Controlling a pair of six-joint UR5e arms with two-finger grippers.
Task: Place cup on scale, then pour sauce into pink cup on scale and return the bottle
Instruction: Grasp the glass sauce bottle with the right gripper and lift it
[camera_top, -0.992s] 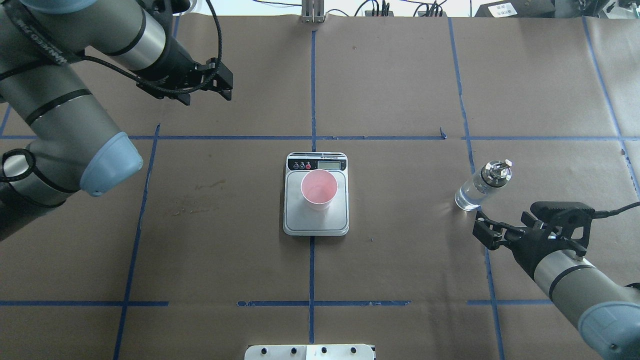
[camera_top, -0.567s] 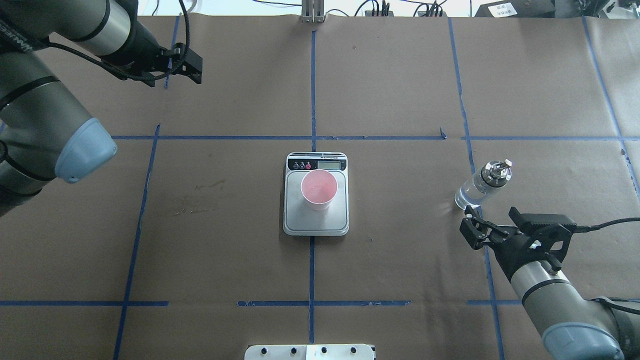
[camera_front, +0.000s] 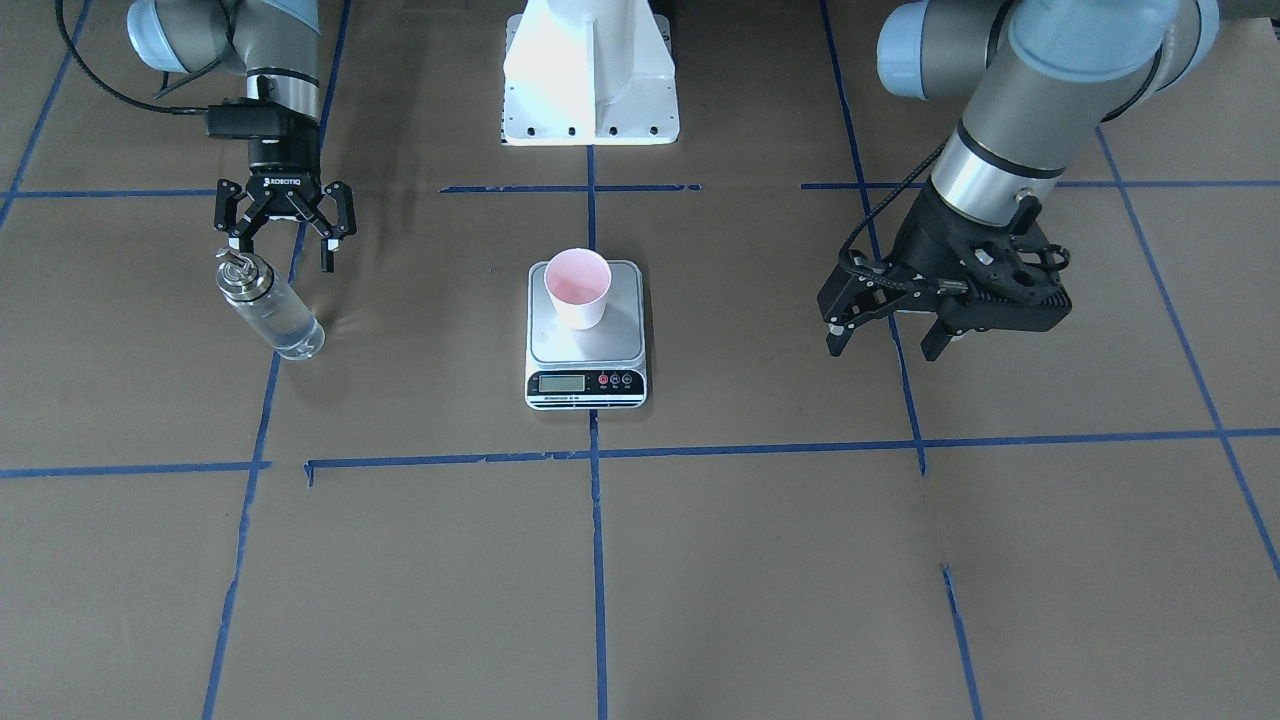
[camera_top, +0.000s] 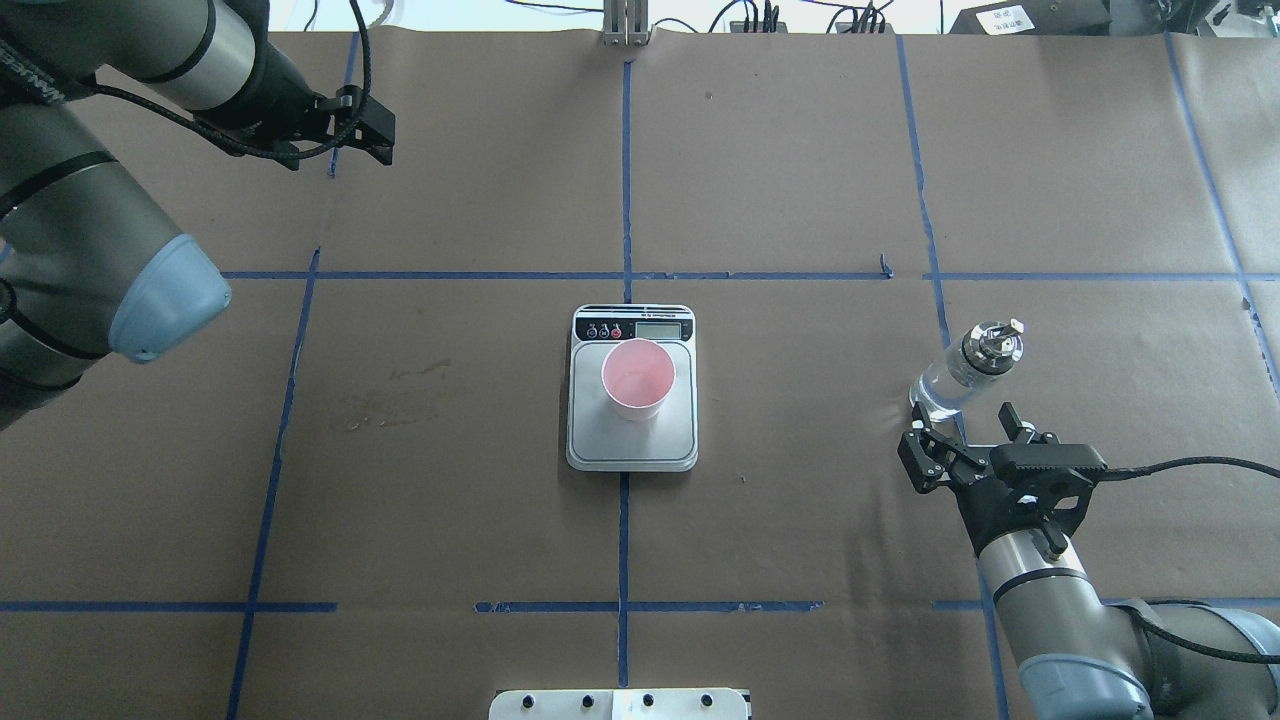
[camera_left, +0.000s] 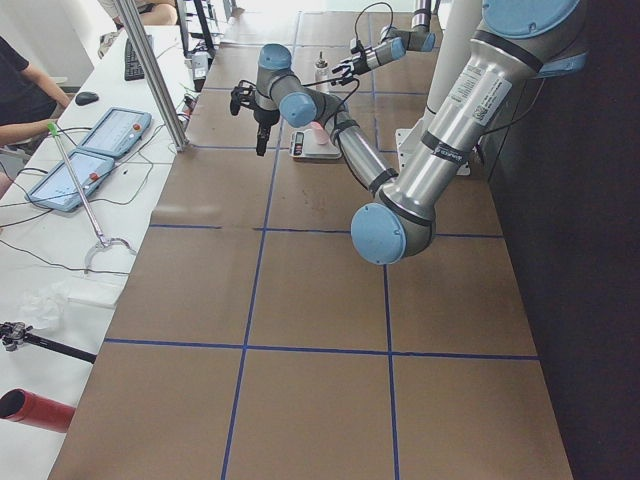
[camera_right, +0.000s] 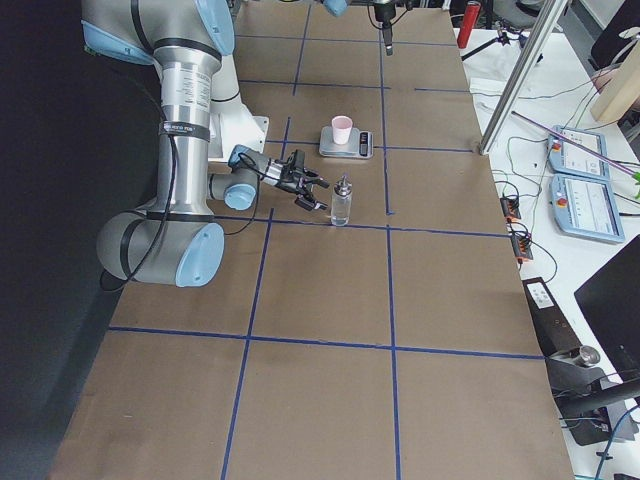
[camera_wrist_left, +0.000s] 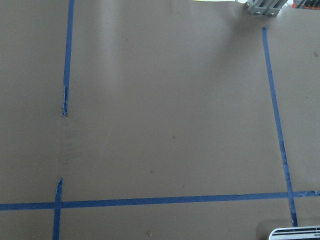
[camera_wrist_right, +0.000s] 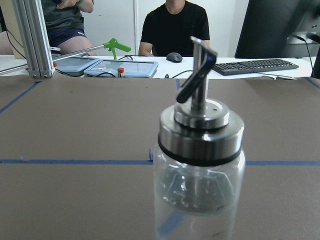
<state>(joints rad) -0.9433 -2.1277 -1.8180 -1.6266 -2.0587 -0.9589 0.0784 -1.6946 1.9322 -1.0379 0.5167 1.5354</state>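
Observation:
The pink cup stands upright on the steel platform of the white scale at the table's centre. The clear glass bottle with its steel collar and spout stands upright to the right, with clear sauce in it. My right gripper is open, low, just on the robot's side of the bottle and apart from it; the bottle fills the right wrist view. My left gripper hangs open and empty, far left, high above the paper.
Brown paper with blue tape lines covers the table. The white robot base plate sits at the near edge, an aluminium post at the far edge. People sit at a desk with tablets beyond the far edge.
The left arm has moved level further to the far left, away from the scale. The right gripper has swung left and turned to face the bottle from close behind.

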